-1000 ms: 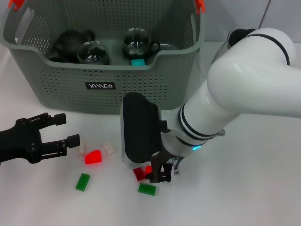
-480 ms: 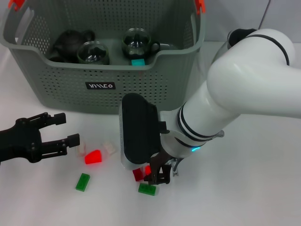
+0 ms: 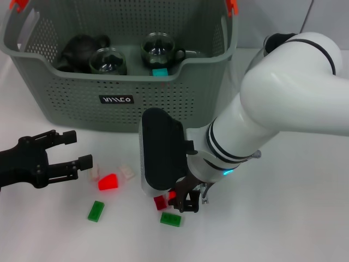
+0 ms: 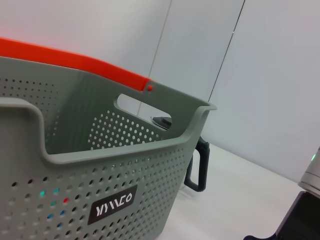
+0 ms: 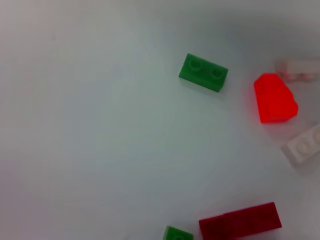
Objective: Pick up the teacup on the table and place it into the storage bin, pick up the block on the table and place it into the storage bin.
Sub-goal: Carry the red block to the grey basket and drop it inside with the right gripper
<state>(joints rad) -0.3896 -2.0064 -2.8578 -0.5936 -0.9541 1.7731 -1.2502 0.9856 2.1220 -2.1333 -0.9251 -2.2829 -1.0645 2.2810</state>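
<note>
The storage bin [image 3: 163, 103] stands at the back of the table and fills the left wrist view [image 4: 165, 150]. Two glass teacups [image 3: 108, 60] [image 3: 158, 49] and a teal block [image 3: 160, 71] lie inside it. No teacup shows on the table. My right gripper [image 3: 182, 200] is low over the table, right beside a dark red block [image 3: 160, 202] [image 5: 240, 226]. A green block [image 3: 170, 219] lies just in front of it. My left gripper [image 3: 77, 149] hovers open and holds nothing, at the left, close to a bright red wedge block [image 3: 108, 182] [image 5: 274, 98].
A black teapot [image 3: 82, 49] also sits in the bin. Two white blocks [image 3: 126, 172] [image 3: 94, 173] and another green block [image 3: 96, 210] [image 5: 203, 73] lie between the grippers. My bulky right arm [image 3: 283, 98] spans the table's right side.
My right gripper has shifted very slightly beside the dark red block. The left arm and the loose blocks are where they were.
</note>
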